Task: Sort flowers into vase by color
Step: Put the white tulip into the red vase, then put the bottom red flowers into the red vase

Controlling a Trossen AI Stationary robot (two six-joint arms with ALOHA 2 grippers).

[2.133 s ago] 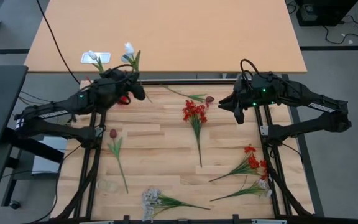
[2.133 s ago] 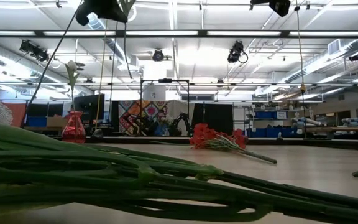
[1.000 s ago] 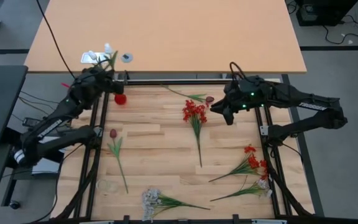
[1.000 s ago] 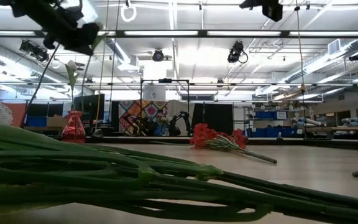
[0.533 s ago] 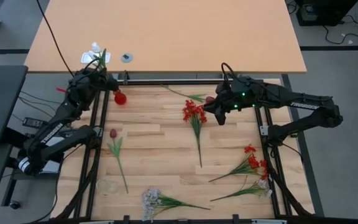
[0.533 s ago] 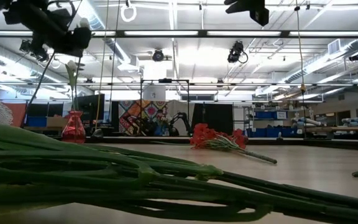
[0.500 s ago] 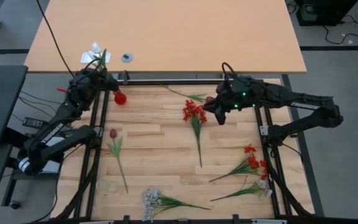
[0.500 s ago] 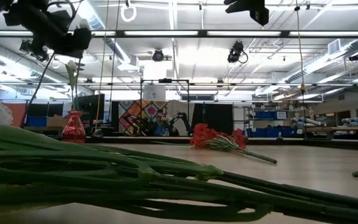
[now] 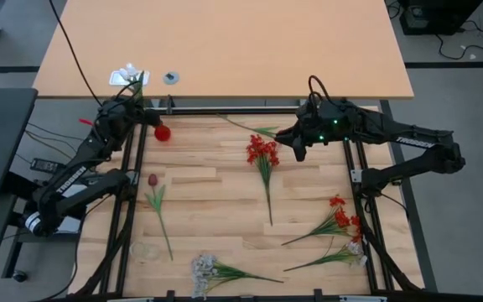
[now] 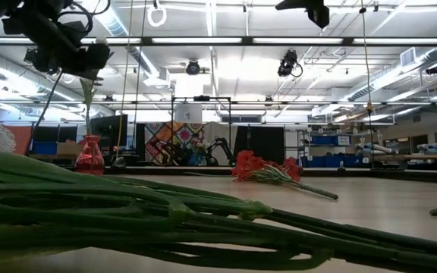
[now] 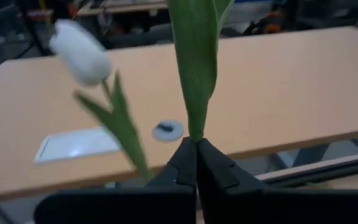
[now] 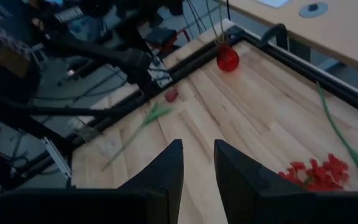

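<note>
At the far left corner of the counter (image 9: pixel 216 189), the left gripper (image 11: pixel 196 163) has its jaws pressed together on the green stalk of a white tulip (image 11: pixel 79 51), holding it up close beside the small red vase (image 9: pixel 163 132). Whether any stem already stands in that vase cannot be made out, so by my reading the sorting is barely begun. Almost everything lies loose on the boards: a maroon tulip (image 9: pixel 153 180) near the left edge, a red blossom bunch (image 9: pixel 262 152) in the middle, another maroon bud (image 9: pixel 283 133) at the far edge, red-orange stems (image 9: pixel 339 216) at the right, and a pale white spray (image 9: pixel 206 269) at the near edge. Above the middle bunch hangs the right gripper (image 12: pixel 197 165), jaws a little apart and holding nothing.
</note>
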